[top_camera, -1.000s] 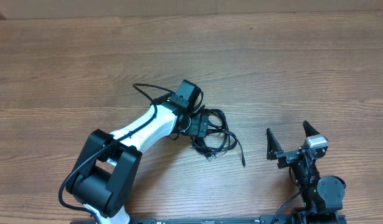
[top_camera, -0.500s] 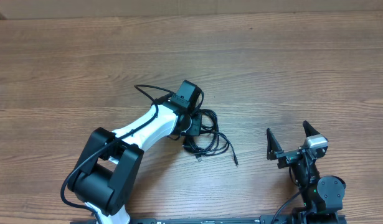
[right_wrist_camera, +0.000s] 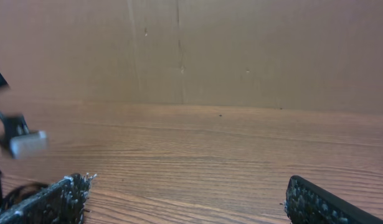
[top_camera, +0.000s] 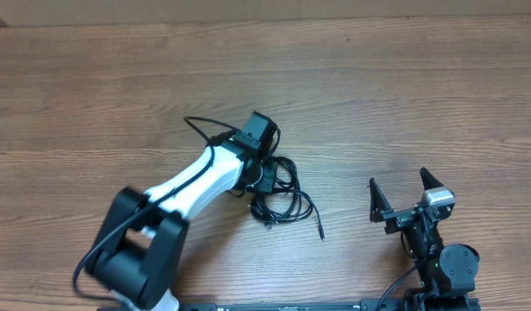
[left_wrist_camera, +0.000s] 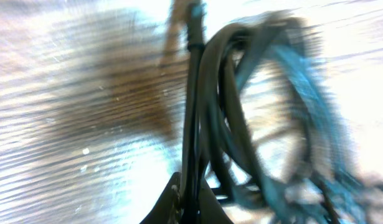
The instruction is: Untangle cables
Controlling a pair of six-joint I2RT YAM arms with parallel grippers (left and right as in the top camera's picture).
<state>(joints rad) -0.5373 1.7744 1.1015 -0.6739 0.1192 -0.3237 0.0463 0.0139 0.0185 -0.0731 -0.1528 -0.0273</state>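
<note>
I hold my left gripper point(top_camera: 263, 178) pinched on the cables point(top_camera: 287, 197), all knotted beyond its fingers, my right gripper point(top_camera: 401, 197) spread idle: untangling barely begun.

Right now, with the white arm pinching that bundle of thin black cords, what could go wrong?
The left fingers are shut on what looks like one strand of the tangled thin black cords, so a pull could tighten the knot or drag the whole bundle. The right fingers stand open, apart from the cords, so nothing pins them down. The small loose plug end could snag in a loop.
</note>
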